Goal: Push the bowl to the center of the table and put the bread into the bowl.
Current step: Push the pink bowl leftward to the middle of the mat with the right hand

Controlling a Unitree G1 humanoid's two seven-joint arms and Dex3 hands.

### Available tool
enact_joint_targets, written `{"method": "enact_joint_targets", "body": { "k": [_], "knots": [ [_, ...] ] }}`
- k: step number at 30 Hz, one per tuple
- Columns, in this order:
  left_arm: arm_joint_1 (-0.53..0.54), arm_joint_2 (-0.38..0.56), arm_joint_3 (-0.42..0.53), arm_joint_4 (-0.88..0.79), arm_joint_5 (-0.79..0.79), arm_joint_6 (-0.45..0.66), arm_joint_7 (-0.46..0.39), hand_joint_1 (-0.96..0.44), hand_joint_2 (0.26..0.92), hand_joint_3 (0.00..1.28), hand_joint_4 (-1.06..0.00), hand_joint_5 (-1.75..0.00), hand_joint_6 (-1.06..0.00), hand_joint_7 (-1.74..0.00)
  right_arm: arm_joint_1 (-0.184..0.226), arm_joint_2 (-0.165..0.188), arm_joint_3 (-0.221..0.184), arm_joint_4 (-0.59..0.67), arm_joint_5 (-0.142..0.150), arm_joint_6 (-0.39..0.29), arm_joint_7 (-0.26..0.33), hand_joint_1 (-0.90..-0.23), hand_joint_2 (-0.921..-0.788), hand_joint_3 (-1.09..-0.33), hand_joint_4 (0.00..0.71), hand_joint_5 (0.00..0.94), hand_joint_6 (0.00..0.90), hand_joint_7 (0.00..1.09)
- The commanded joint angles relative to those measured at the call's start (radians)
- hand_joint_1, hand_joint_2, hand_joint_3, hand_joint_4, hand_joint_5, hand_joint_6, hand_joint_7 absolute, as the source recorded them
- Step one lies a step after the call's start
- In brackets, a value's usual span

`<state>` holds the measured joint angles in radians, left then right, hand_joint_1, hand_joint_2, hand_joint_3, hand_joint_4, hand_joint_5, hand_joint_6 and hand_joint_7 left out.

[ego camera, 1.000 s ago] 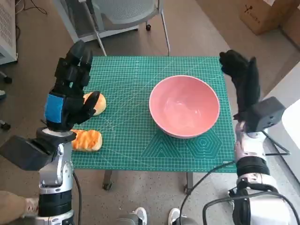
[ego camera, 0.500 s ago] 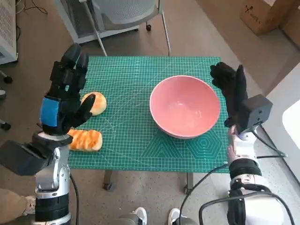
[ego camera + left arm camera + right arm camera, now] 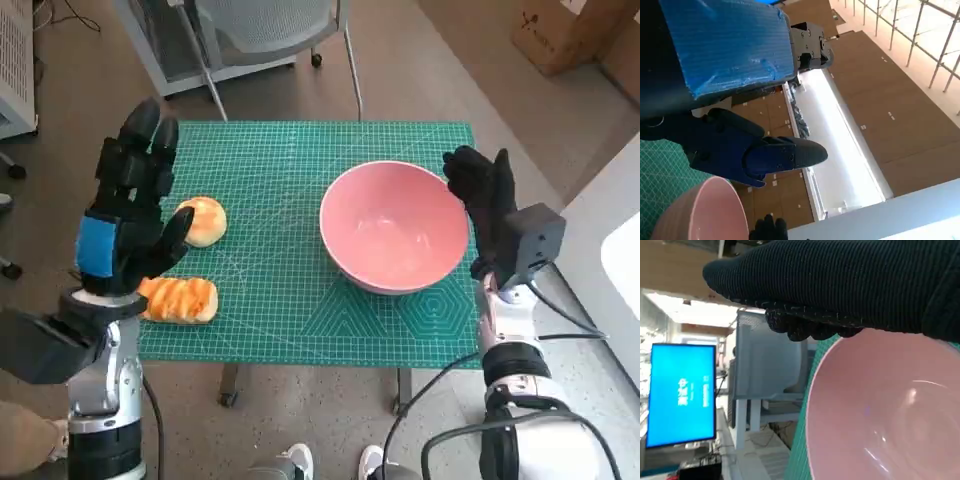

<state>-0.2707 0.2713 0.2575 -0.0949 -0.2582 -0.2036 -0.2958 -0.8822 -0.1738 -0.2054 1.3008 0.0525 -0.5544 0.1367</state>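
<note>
Head view: your right hand (image 3: pixel 480 190) has slid in from the table's right edge over the last second and now sits just beside the far-right rim of the pink bowl (image 3: pixel 395 228); contact likely, can't confirm from here. The bowl itself has barely shifted and still lies right of the middle of the green mat (image 3: pixel 280 170), so the push is set up, not done. Glove raised, fingers spread, holding nothing. Your left hand (image 3: pixel 125 215) drifted slightly outward; it hovers to the left of the round bread (image 3: pixel 203 221), fingers open and pointing away from you, empty. The striped bread (image 3: pixel 178 299) lies near the mat's front-left edge. Both breads untouched.

Left wrist view: blue-taped back of the left hand (image 3: pixel 725 45) fills most of the shot, one dark finger extended, gripping nothing. Bowl rim (image 3: pixel 705 212) shows at the edge, with the gloved right hand (image 3: pixel 767 229) peeking behind it.

Right wrist view: glove (image 3: pixel 840 285) lies right over the bowl's (image 3: pixel 885 415) rim, fingertips curled at the edge. Looks like touching. Judgement: push leftward next.
</note>
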Motion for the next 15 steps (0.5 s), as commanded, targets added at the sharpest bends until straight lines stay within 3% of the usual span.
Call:
{"method": "enact_joint_targets", "body": {
  "k": [1,15],
  "knots": [
    [0.017,0.013,0.015,-0.023,-0.012,0.012,0.007,-0.71,0.921,0.36,-0.09,-0.05,0.0,-0.36,0.028,0.041,0.017,0.022,-0.027,0.039,-0.012,-0.571,-0.921,-0.756,0.236,0.004,0.322,0.05],
    [0.033,0.016,0.028,-0.035,-0.005,0.016,0.013,-0.7,0.921,0.36,-0.08,-0.04,0.0,-0.38,-0.005,0.119,0.019,0.006,-0.028,0.029,0.006,-0.604,-0.921,-0.739,0.259,0.011,0.327,0.06]
  ]
}}
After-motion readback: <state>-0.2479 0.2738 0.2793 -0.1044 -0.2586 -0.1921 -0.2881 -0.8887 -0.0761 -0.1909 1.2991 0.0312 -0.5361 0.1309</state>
